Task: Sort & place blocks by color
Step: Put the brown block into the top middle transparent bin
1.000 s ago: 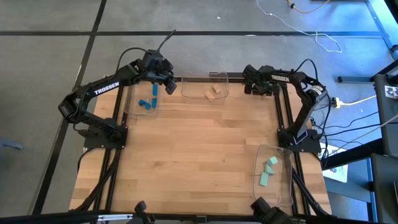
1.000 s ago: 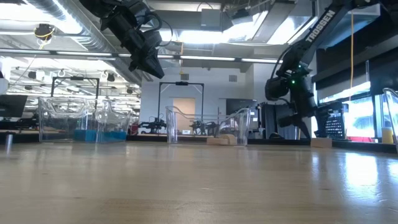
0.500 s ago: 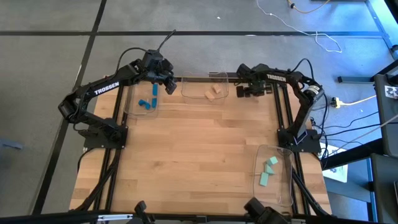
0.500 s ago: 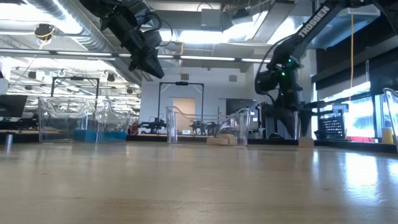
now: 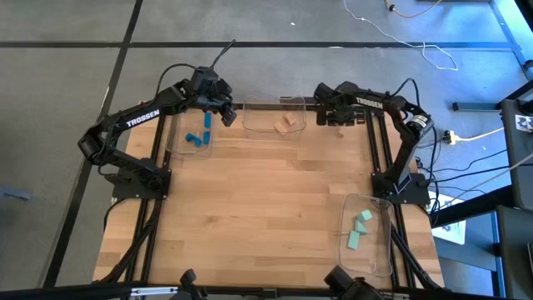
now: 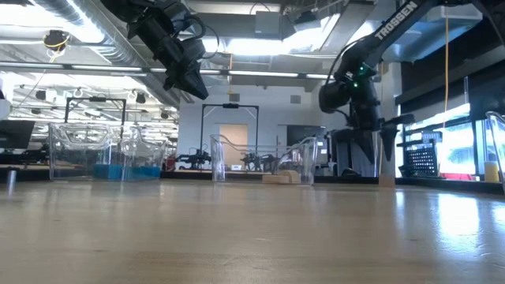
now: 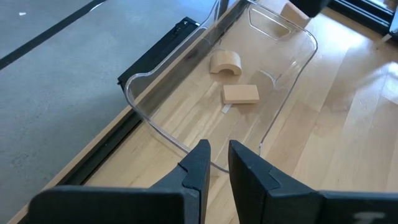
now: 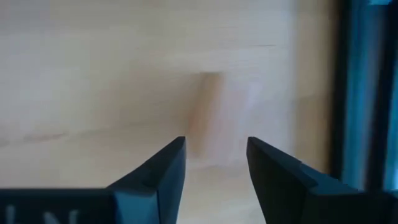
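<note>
A loose tan block [image 5: 340, 131] lies flat on the table near the far edge, also blurred in the right wrist view [image 8: 208, 115] and low on the table [image 6: 386, 181]. My right gripper [image 5: 326, 119] [image 8: 216, 142] is open and points down close above it, touching nothing. My left gripper [image 5: 226, 117] [image 7: 219, 146] is shut and empty, raised between the blue blocks' tray [image 5: 179, 143] and the middle tray [image 5: 260, 125]. Blue blocks [image 5: 200, 132] lie in the left tray. Two tan pieces [image 7: 233, 78] lie in the middle tray, and mint blocks [image 5: 359, 229] in the near right tray [image 5: 379, 250].
Three clear plastic trays stand on the wooden table: two along the far edge, one at the near right corner. Their upright walls [image 6: 304, 162] rise above the table. The broad middle of the table [image 5: 258, 208] is bare wood. Cables lie on the floor beyond.
My right gripper has moved along the far edge toward the table's left, nearer the middle tray, and has risen a little. The loose tan block now lies somewhat farther toward the left than a second ago.
</note>
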You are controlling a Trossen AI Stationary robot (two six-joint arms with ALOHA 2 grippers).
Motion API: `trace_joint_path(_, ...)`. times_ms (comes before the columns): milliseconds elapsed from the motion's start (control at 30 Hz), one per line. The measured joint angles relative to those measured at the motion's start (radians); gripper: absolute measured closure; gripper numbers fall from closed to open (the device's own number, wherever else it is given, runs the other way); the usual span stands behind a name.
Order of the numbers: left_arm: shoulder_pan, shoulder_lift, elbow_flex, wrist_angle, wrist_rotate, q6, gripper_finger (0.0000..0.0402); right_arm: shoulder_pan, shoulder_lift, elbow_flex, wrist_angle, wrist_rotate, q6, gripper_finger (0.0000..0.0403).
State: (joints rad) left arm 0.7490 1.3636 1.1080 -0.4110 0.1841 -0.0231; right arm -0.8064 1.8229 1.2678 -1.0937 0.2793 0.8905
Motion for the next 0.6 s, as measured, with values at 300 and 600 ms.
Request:
trace_joint_path(300,0.0,0.0,0.0,0.0,0.0,0.0,0.0353,-0.02,0.0,-0.058,0.066,0.007,0.074,0.0232)
trace_joint_path(600,0.0,0.0,0.0,0.0,0.0,0.0,0.0353,-0.042,-0.002,-0.165,0.186,-0.019,0.127,0.0232)
